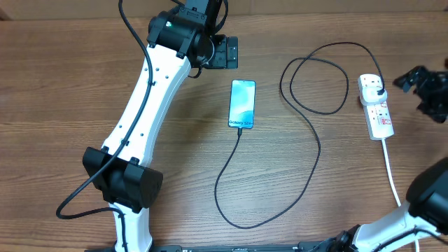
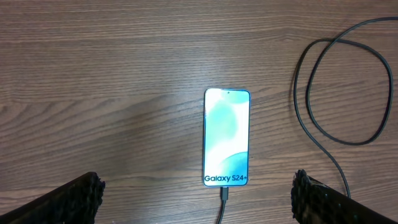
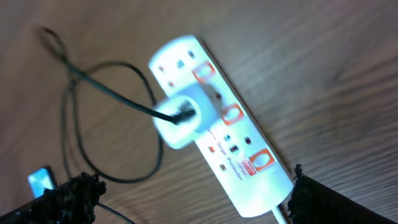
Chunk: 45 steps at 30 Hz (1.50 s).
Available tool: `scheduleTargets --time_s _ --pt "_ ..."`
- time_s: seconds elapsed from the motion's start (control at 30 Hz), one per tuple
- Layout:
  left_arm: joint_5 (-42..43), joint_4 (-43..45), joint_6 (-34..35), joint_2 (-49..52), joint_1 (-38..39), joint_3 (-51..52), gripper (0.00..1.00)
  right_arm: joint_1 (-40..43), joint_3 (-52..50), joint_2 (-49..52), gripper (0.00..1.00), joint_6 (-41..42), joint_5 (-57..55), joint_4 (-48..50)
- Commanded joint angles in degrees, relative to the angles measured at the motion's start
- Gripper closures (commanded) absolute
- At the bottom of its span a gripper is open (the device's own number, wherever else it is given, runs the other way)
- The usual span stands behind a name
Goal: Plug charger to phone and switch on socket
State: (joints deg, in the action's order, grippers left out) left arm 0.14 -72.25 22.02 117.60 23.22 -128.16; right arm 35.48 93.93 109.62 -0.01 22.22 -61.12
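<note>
- The fingers (image 2: pixel 68 199) of the left gripper (image 2: pixel 196 186) are spread wide apart, and nothing is clamped; the phone's near end and the charger's connector are seen between the tips.
- Between the tips, a little toward the right-hand finger, the charger (image 2: pixel 224 198) is seated by its connector tip in the near short edge of the phone (image 2: pixel 227 137).
- The phone is laid flat, screen up, running lengthwise away from the fingers, with its "Galaxy S24+" text at the near end.
- Farther ahead, on the right-hand finger's side, a loop of the charger's black cable is laid on the table, apart from the phone.
- The fingers (image 3: pixel 329 202) of the right gripper (image 3: pixel 196 180) are also spread apart, and nothing is gripped.
- The socket (image 3: pixel 249 168) is laid slantwise ahead of them, untouched, its near end closer to the right-hand finger, where the white cord (image 3: pixel 281 215) is attached.
- Red-outlined switches (image 3: pixel 233 115) are set along it; whether they are on cannot be told.
- Beyond, a white adapter (image 3: pixel 186 118) is plugged in, and the black cable is led from it toward the left-hand finger's side.
</note>
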Motion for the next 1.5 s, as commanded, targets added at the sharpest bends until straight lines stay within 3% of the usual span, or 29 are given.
scheduleTargets --time_s 0.0,0.33,0.67,1.47 --pt "-1.0 0.1 -1.3 0.2 -0.2 -0.1 0.0 -0.3 -0.6 2.9 0.0 -0.5 -0.3 0.5" --pt "-1.0 0.1 -1.3 0.2 -0.2 -0.1 0.0 -0.8 -0.7 9.8 0.0 -0.5 4.9 3.9" --pt "-1.0 0.1 -1.3 0.2 -0.2 -0.1 0.0 -5.1 -0.7 9.9 0.0 -6.1 4.8 5.4" --pt "-1.0 0.1 -1.3 0.2 -0.2 -0.1 0.0 -7.4 -0.7 10.1 0.0 -6.5 0.9 11.7"
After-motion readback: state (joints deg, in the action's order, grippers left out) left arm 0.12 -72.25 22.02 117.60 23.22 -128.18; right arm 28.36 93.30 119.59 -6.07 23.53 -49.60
